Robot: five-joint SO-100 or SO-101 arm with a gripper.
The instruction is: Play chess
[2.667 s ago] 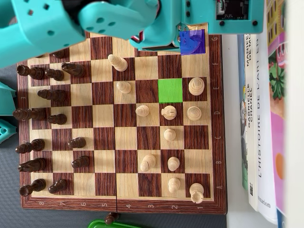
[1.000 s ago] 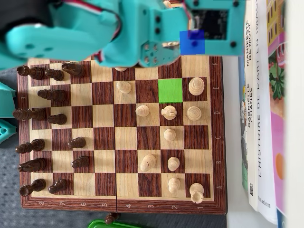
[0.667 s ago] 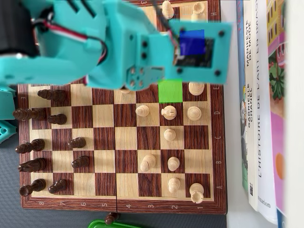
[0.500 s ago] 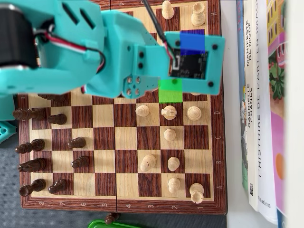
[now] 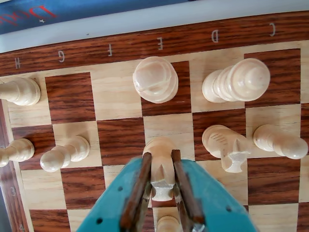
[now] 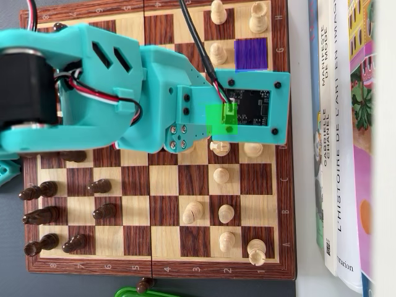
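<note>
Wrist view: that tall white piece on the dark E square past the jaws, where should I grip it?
Grip the tall white piece just under its rounded head, coming straight down from above. It stands upright, and the light square on one side of it is free, probably leaving room for the jaws.

Table (image 6: 303, 124) w/ chessboard (image 6: 164, 167), books (image 6: 346, 142) beside.

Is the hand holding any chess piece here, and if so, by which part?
Yes. In the wrist view the hand is closed around a light wooden chess piece, its two fingers pressing on either side of the piece's upper body near the top.
</note>
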